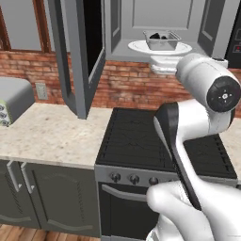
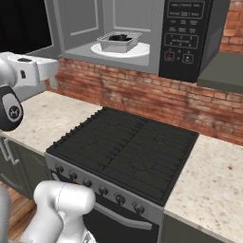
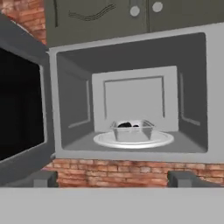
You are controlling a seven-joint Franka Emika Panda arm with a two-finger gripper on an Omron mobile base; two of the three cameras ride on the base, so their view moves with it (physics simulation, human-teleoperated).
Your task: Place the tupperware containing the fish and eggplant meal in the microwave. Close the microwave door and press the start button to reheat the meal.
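The microwave (image 3: 133,94) stands open, mounted above the stove. Inside it, the pale grey tupperware (image 3: 132,131) rests on the white turntable plate (image 3: 105,140), with the dark fish and eggplant meal (image 3: 127,125) in it. The tupperware (image 1: 161,40) (image 2: 118,42) sits at the plate's middle. The microwave door (image 1: 80,52) (image 3: 22,113) is swung wide out to the left. The black button panel (image 2: 185,33) is on the right side. My gripper (image 3: 113,179) is open and holds nothing. It is drawn back in front of the opening, well short of the tupperware.
A black stove (image 1: 136,136) (image 2: 128,147) with knobs lies directly below the microwave. Speckled counter (image 1: 52,134) (image 2: 213,180) runs on both sides of it. A toaster (image 1: 12,101) sits at the far left. A brick wall backs the counter, and wall cabinets (image 3: 131,17) hang above.
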